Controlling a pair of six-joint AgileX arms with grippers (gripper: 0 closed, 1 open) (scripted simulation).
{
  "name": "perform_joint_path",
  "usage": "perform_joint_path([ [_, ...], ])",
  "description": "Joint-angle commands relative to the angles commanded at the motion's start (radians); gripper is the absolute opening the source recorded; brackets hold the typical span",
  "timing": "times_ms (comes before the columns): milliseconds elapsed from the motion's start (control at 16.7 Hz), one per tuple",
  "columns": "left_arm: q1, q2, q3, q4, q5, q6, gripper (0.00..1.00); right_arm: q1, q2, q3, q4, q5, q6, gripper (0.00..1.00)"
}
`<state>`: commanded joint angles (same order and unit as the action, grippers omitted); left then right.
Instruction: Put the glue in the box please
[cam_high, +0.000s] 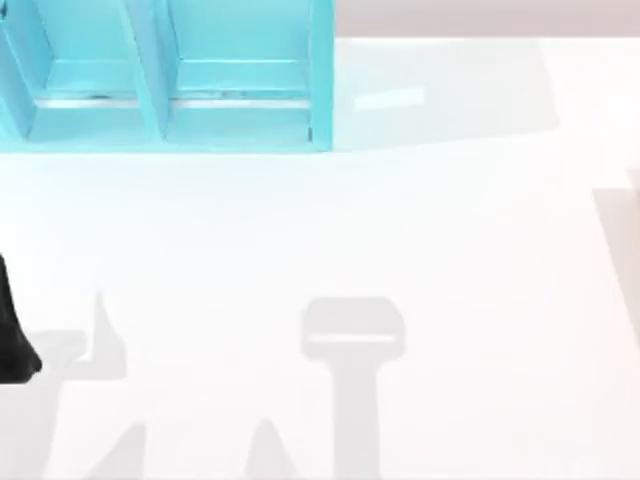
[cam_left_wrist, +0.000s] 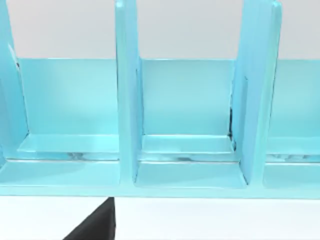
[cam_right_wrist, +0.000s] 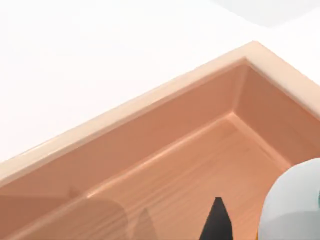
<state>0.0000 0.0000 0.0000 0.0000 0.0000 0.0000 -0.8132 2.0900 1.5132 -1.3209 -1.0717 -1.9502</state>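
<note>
The box (cam_right_wrist: 150, 102) is a shallow wooden tray with a pale rim and one inner corner showing in the right wrist view. Over its floor hangs a dark tip of my right gripper (cam_right_wrist: 217, 222). Beside that tip is a rounded white shape (cam_right_wrist: 292, 205), which looks like the base of the glue. The rest of the bottle is cut off by the frame edge. I cannot tell whether the gripper holds it or whether it rests on the box floor. My left arm (cam_high: 12, 330) is parked at the table's left edge.
A turquoise rack (cam_high: 170, 90) with upright dividers stands at the back left of the white table. It also fills the left wrist view, rack (cam_left_wrist: 185, 100), with a dark piece of my left gripper (cam_left_wrist: 97, 225) below it. Grey shadows lie across the table's front.
</note>
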Motion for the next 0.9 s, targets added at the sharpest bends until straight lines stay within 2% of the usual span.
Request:
perform_joint_path([
  [180, 0.000, 0.000, 0.000, 0.000, 0.000, 0.000, 1.00, -0.121, 0.023, -0.065, -0.156, -0.076, -0.217, 0.00],
  [360, 0.000, 0.000, 0.000, 0.000, 0.000, 0.000, 1.00, -0.200, 0.045, -0.115, -0.223, -0.114, -0.341, 0.00],
  [540, 0.000, 0.000, 0.000, 0.000, 0.000, 0.000, 1.00, -0.227, 0.056, -0.134, -0.232, -0.125, -0.378, 0.00],
  [900, 0.000, 0.000, 0.000, 0.000, 0.000, 0.000, 1.00, -0.215, 0.049, -0.135, -0.214, -0.124, -0.365, 0.00],
])
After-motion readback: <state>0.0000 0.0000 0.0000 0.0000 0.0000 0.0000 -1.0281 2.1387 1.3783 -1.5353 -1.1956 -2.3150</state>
